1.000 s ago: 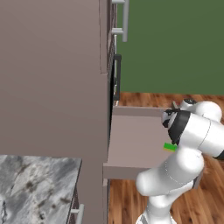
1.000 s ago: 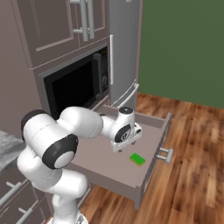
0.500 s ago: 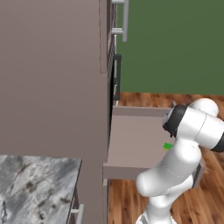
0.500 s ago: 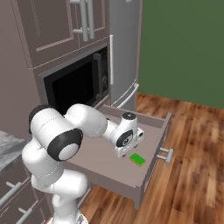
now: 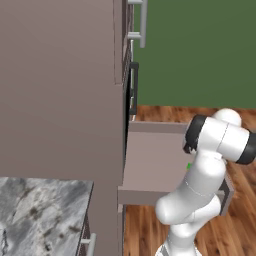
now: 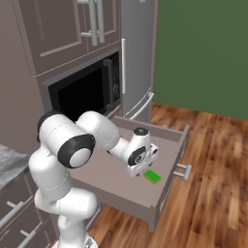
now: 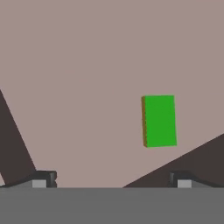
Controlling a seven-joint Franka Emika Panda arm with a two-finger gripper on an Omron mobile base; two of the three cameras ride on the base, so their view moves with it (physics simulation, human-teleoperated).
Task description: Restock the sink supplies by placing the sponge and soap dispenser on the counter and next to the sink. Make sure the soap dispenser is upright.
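Reaching down into the open drawer point(image 6: 164, 160) below the microwave point(image 6: 87, 92), with the gripper point(image 7: 111, 180) poised above the drawer floor and nothing between its fingers. Spread wide, judging by the hand view, where the two dark fingertips point(image 7: 43, 179) stand far apart at the bottom corners. Ahead of the gripper and off toward its right finger, lying flat on the drawer floor: the sponge point(image 7: 160, 120), a green rectangle with an orange-brown edge, near but not touching. Long axis running nearly straight away from the gripper, so roughly square to the line between the fingers, with the long sides left for the pads to close on. Seen from the right base view as well, the sponge point(image 6: 152, 177) just beside the hand, toward the drawer's front wall. Likely needed next: a sideways shift toward the right finger and a little forward to centre over the sponge, then a descent. No soap dispenser to be made out in the drawer; a corner of the marbled counter point(image 5: 40, 215) well behind and below the arm's shoulder.
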